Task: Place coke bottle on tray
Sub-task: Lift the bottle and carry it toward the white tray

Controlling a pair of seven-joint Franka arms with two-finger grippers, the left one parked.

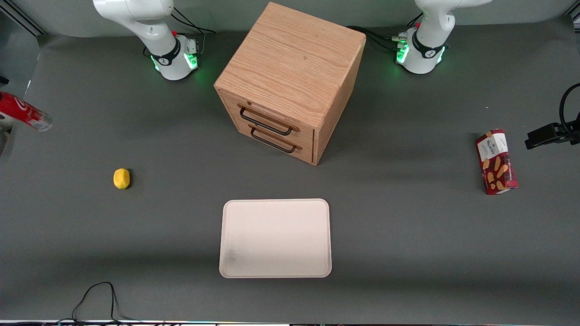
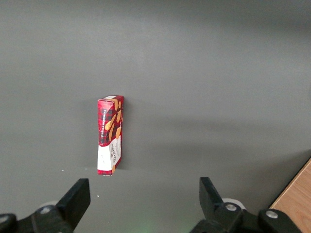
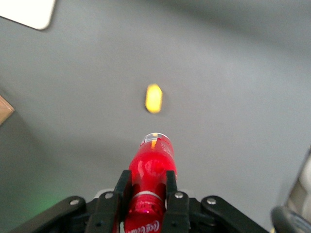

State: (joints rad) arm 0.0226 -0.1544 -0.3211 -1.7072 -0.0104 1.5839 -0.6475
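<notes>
One lemon (image 3: 153,98) under claw (image 3: 146,187) clamped round coke bottle (image 3: 150,167), tray (image 1: 275,237) well apart.

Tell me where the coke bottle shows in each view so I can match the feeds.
Front view: coke bottle at the picture's edge, toward the working arm's end of the table, nearer the camera than the lemon.
Right wrist view: coke bottle clamped in the gripper, base pointing at the lemon.
Left wrist view: not in it.
Shared landmark: the lemon.

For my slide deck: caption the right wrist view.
Gripper shut on the coke bottle, held above the grey table with a lemon below.
</notes>
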